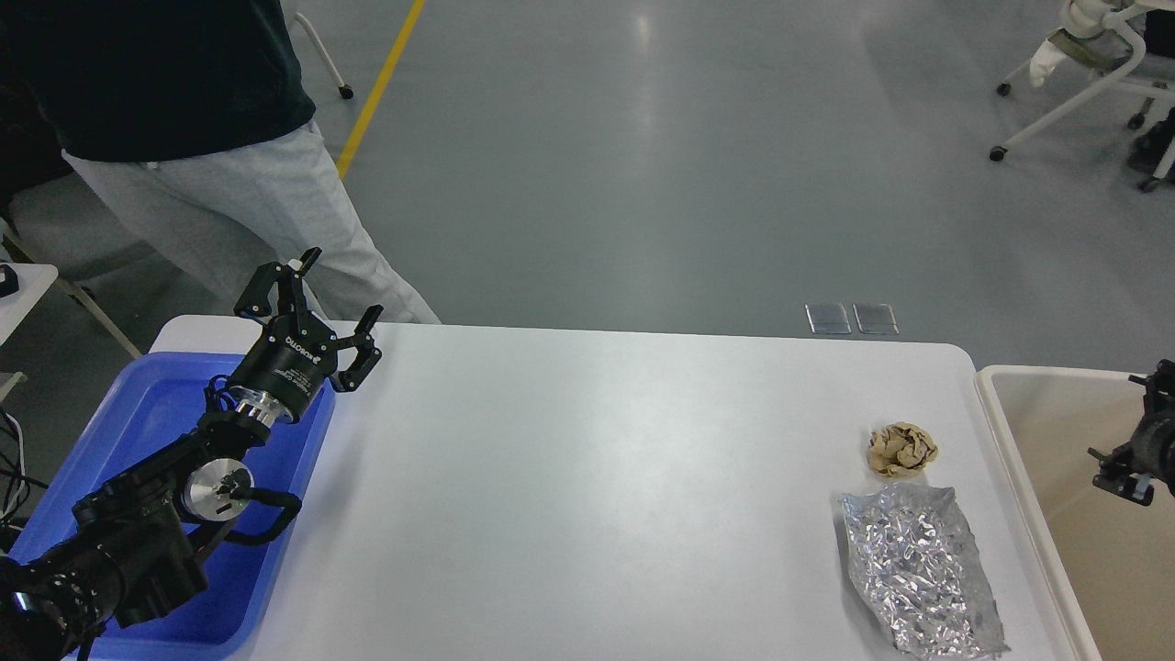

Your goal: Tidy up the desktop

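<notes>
Left jaws (321, 294) spread, empty, above blue tray (156, 404), crumpled foil (918, 569) and paper ball (902, 449) far right on counter (587, 477), right jaws (1134, 459) unclear

Blue tray (156, 431) under left pincer (317, 294); person in grey trousers (229, 211) behind it; beige bin (1056, 441) below right pincer (1134, 459); wheeled chair (1083, 83) far beyond

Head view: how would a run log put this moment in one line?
left gripper: open, empty, over blue tray | right gripper: unclear, over beige bin | desktop: brown paper wad, foil sheet
</notes>
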Robot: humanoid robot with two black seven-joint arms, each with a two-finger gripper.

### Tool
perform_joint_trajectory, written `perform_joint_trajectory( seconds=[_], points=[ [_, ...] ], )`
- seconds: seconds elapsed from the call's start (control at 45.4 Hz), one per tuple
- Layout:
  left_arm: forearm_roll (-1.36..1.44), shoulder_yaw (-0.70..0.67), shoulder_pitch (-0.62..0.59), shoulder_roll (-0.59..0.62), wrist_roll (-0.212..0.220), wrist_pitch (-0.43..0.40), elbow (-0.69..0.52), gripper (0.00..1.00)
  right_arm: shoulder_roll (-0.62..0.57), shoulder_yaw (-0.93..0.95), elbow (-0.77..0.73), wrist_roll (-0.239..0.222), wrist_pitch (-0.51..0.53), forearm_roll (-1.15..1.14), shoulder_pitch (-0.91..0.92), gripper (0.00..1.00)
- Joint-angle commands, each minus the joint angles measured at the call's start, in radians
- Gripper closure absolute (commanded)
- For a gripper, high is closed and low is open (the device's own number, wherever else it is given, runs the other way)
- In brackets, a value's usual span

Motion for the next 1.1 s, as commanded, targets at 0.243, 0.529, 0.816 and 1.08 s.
perform_joint_trajectory(
  seconds=[0.243, 0.529, 0.816, 1.08],
  points=[
    [0.0, 0.0, 0.0, 0.0, 0.0, 0.0, 0.001, 0.0, 0.046, 0.328, 0.293, 0.005, 0.079, -0.005, 0.144, 0.01],
    [0.0, 0.0, 0.0, 0.0, 0.0, 0.0, -0.001, 0.0, 0.232, 0.492, 0.285, 0.008, 0.082, -0.006, 0.188, 0.01],
    [0.0, 0.0, 0.0, 0.0, 0.0, 0.0, -0.001, 0.0, 0.342, 0.535, 0.284, 0.056, 0.114, -0.006, 0.112, 0.01],
    [0.0, 0.0, 0.0, 0.0, 0.0, 0.0, 0.001, 0.0, 0.387, 0.54, 0.278, 0.076, 0.151, -0.009, -0.006, 0.01]
  ],
)
